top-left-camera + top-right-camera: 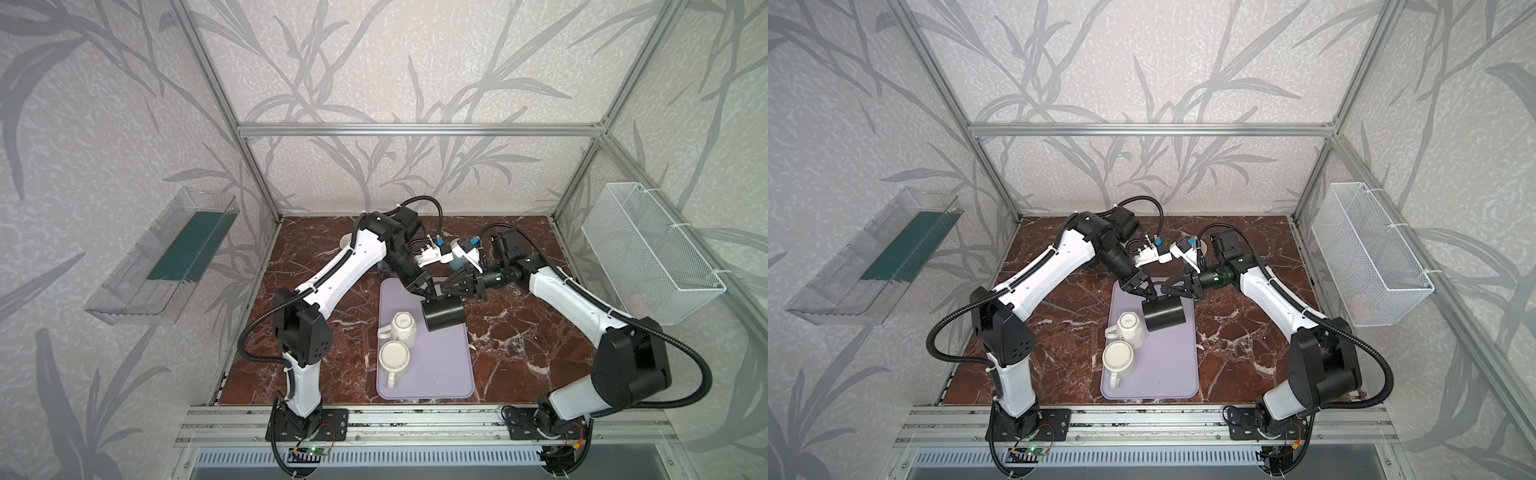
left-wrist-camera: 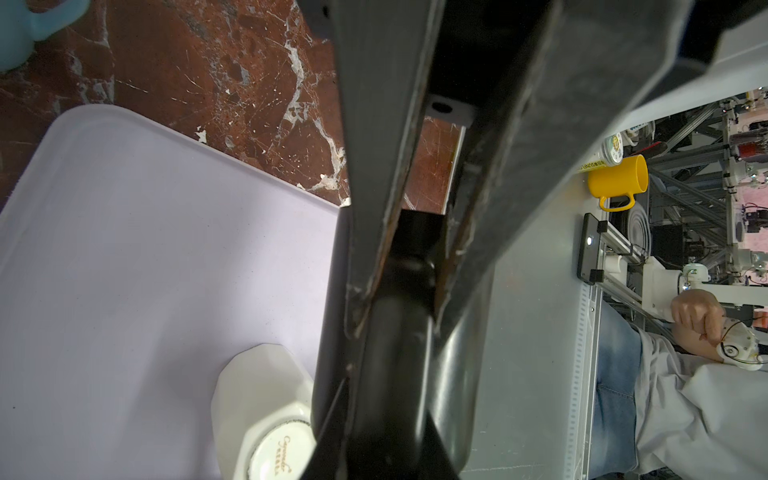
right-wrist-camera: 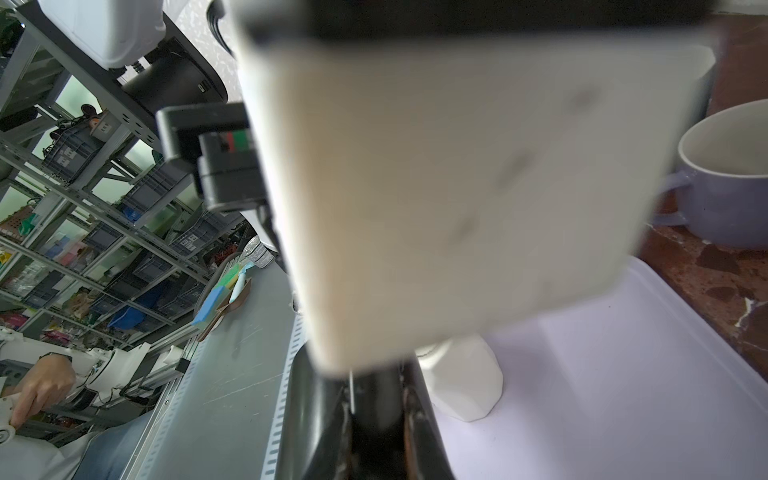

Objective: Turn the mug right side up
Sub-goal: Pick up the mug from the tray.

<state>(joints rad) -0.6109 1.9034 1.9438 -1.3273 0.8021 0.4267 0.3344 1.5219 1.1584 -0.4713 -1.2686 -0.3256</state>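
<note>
The left gripper (image 1: 428,295) is clamped on the handle of the glossy black cylindrical mug (image 1: 443,314). The right gripper (image 1: 446,293) pinches the same mug from the opposite side. Both arms reach in with wrists angled down, holding the mug on its side over the far end of the lavender rectangular plastic tray (image 1: 440,365). On the tray, an upturned white faceted mug (image 2: 257,386) carries gold script on its base, unreadable.

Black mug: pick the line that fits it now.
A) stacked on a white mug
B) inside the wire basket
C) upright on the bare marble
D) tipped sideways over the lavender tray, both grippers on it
D: in a top view the black mug is tipped sideways over the lavender tray, with the left gripper and right gripper closed at its upper end.
</note>
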